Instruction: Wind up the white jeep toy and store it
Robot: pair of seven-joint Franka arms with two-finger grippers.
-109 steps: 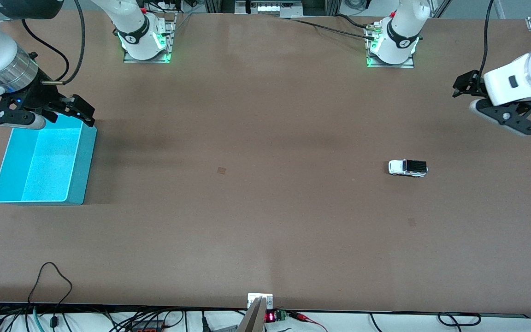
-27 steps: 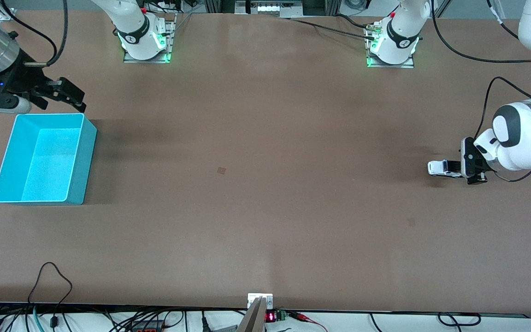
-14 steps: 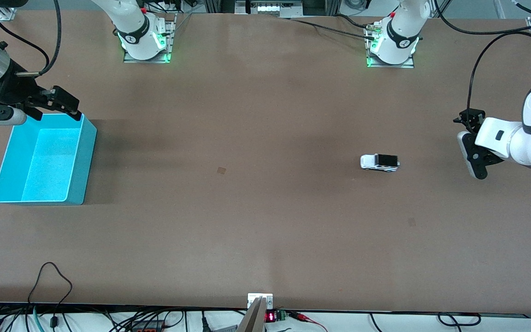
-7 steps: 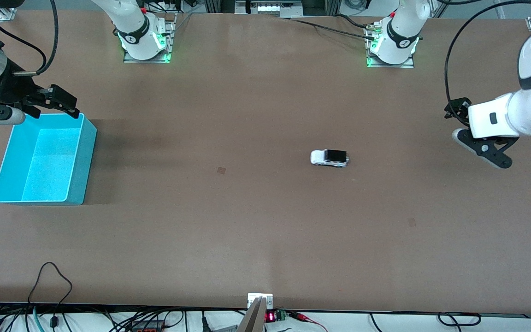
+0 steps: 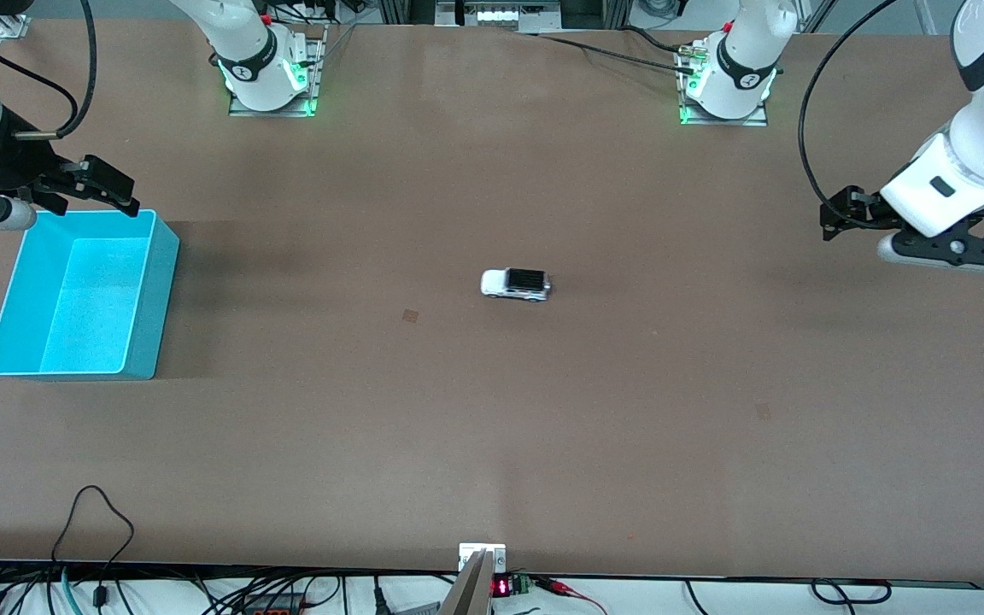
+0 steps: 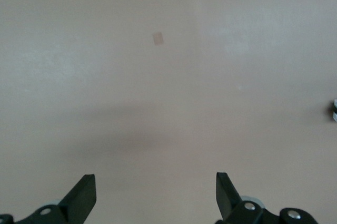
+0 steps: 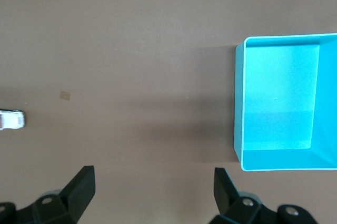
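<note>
Seen from the front camera, the white jeep toy is sitting on its wheels near the middle of the counter, a touch toward twelve o'clock from dead centre. Its white nose is pointing to nine o'clock and its black roof panel is lying toward three o'clock. Nothing is touching it; both arms are standing well apart from it.

The turquoise bin is resting at nine o'clock, at the right arm's end of the counter, with its opening facing up. A small tan patch is showing on the counter between the bin and the jeep, slightly nearer to the front camera than the jeep.

The left claw is hanging over bare counter at about three o'clock, at the left arm's end. Its fingers are standing wide and gripping nothing.

The right claw is hovering at about ten o'clock, over the counter just beside the bin. Its fingers are likewise spread wide and empty. In the right wrist view the bin is lying off to one side and the jeep is peeking in at the frame's edge.
</note>
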